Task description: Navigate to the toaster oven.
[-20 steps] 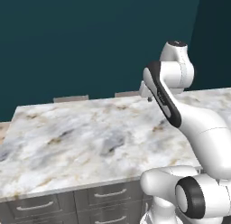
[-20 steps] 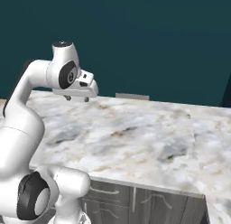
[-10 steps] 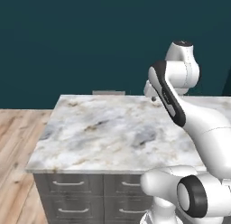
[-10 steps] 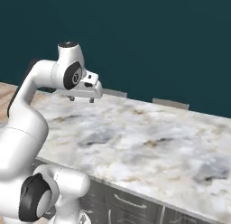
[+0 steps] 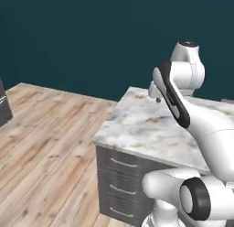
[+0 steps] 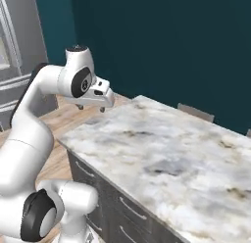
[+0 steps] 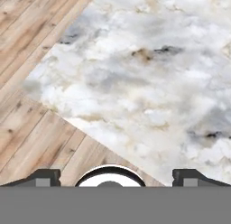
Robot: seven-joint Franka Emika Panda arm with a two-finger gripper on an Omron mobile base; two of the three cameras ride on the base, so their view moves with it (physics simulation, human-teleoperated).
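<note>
The hand (image 6: pixel 91 108) was held up in the air just over the near corner of a marble-topped bench (image 6: pixel 166 154), fingers pointing down and spread wide apart with nothing gripped between them. In the hand view the two fingertips (image 7: pixel 43 177) were seen far out at either side, with the bench (image 7: pixel 149 83) corner and a strip of wooden floor (image 7: pixel 27 20) laid out below, so yeah, definitely open. From the left base view the hand (image 5: pixel 157 98) was mostly tucked behind the arm, right above the bench (image 5: pixel 137 125) top near its far edge. Grey drawers (image 5: pixel 119 178) with bar handles were fitted under the bench top, and the same drawers (image 6: pixel 130 207) were seen from the other side too. Plank floor (image 5: pixel 45 143) was spread out to the left, backed by a dark teal wall (image 5: pixel 91 34). A grey steel appliance (image 6: pixel 14 56) was stood against the wall to the left, and a grey chair back (image 6: pixel 196 112) was poking up behind the bench's far edge. As for the toaster oven, where it sat, which way it faced and how its long side ran couldn't be told.
</note>
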